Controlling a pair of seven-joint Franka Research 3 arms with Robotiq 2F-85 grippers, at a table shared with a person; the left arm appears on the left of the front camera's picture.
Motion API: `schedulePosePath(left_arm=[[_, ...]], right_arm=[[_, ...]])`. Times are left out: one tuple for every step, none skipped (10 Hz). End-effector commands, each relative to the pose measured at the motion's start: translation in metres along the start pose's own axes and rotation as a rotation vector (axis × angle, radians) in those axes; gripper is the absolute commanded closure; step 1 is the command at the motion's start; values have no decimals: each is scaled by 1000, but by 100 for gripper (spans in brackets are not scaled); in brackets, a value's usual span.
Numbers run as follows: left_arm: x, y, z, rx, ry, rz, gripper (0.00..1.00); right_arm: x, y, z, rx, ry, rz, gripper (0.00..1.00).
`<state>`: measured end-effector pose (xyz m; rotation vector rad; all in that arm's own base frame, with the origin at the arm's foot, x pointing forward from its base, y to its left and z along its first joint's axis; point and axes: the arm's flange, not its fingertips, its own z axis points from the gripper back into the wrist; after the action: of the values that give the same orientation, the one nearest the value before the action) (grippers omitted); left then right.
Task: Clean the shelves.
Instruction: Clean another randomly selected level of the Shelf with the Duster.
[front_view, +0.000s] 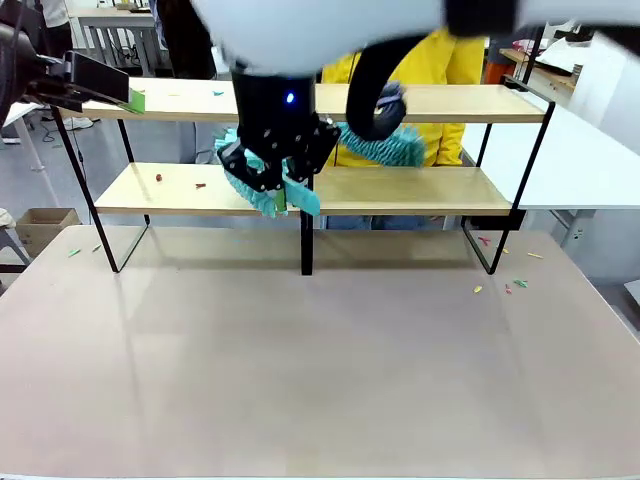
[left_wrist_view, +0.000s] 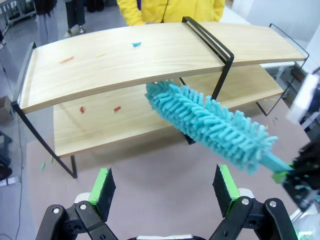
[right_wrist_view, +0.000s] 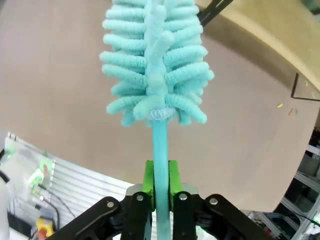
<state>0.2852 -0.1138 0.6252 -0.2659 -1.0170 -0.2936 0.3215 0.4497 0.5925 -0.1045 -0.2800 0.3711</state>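
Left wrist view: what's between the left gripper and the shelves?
In the left wrist view, the teal duster hangs between the left gripper and the shelves, its tip under the top board; beneath it, bare tabletop.

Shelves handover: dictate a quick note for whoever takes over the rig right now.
Right gripper: shut on the handle of the teal duster, head angled toward the lower board near the central upright.
Left gripper: open, holding nothing, facing the shelves.
Done: nothing clearly finished.
Left: red bits on the lower board, coloured scraps on the top board; stray bits on the table.
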Motion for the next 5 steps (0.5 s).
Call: schedulePosePath(left_arm=[[0,0,0,-1,-1,0,0],[0,0,0,-1,-1,0,0],[0,0,0,-1,-1,0,0],[0,0,0,-1,-1,0,0],[0,0,0,-1,-1,0,0]], right_arm=[[16,1,-2,44,30,1,88],[0,0,0,0,0,0,88],[0,0,0,0,0,0,88],[12,0,-18,8,29,-4,88],[27,0,-33,-23,-28,-142,88]])
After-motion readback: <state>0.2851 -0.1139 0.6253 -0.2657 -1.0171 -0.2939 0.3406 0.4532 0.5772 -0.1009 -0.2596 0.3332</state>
